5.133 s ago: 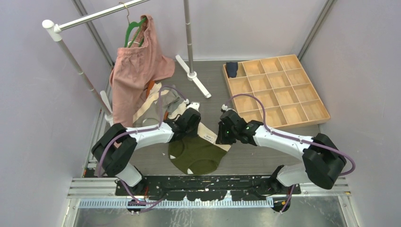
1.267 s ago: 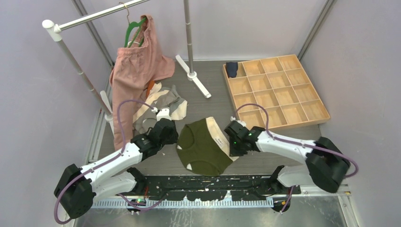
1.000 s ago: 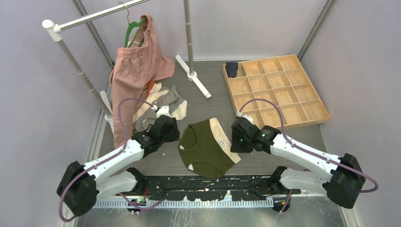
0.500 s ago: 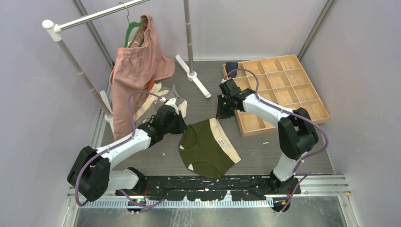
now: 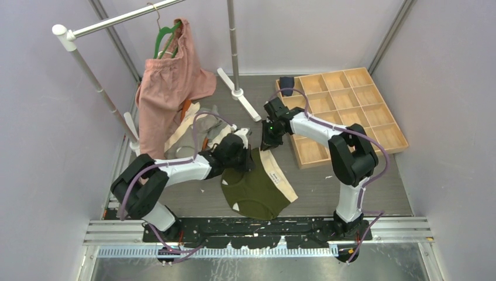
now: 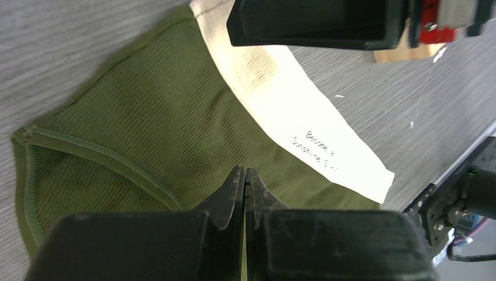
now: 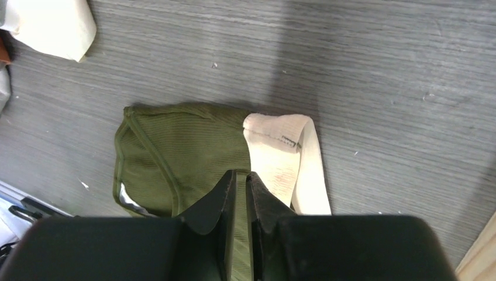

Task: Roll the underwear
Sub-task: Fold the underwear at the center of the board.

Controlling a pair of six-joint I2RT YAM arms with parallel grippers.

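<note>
Underwear (image 5: 254,184) lay flat on the table (image 5: 362,187), below your left gripper (image 6: 244,175) and right gripper (image 7: 241,178).
Your left tips were pinched together, empty, over the olive fabric, with the cream waistband (image 6: 304,129) just ahead of them. Your right tips were also closed on nothing, higher up, with the waistband's end straight ahead.

**Clearance around the olive underwear**

Bare table (image 5: 374,187) on the left and right sides of the underwear (image 5: 254,187) gives open approach. The far end is crowded: left gripper (image 5: 247,157) and right gripper (image 5: 267,144), both pinched closed, sit close together over the waistband. The wooden tray (image 5: 309,163) corner boxes in the far right. The clothes pile (image 5: 202,126) and rack foot (image 5: 248,108) block the far left. The gap between the grippers looks tight, but is hard to judge from above.
</note>
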